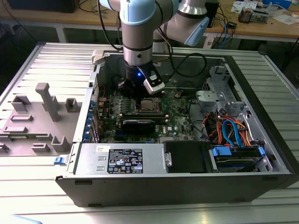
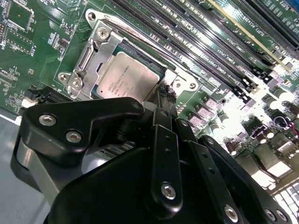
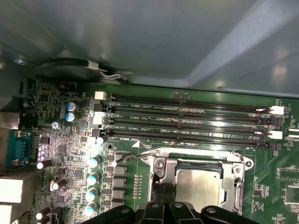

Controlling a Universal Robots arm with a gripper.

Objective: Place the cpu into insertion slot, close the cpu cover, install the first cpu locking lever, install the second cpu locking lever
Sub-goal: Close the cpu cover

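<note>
Since the black linkage gripper [image 1: 135,91] hovers at eleven o'clock of the flat silver-grey square cpu [image 1: 149,103] in the exterior view, its fingers drawn together with nothing seen between them, a slip seems the chief risk; the chip sits in the dark-rimmed insertion slot [image 3: 198,164], with the silvery metal cpu cover frame [image 3: 235,181] lying over it; a glancing push could skid off the thin wire locking lever [image 3: 140,155] into the long black memory slots [image 3: 187,112]; an unhooked lever might let the cover lift. Counted: one cpu; one cover; one lever plainly seen; more than four memory slots.
</note>
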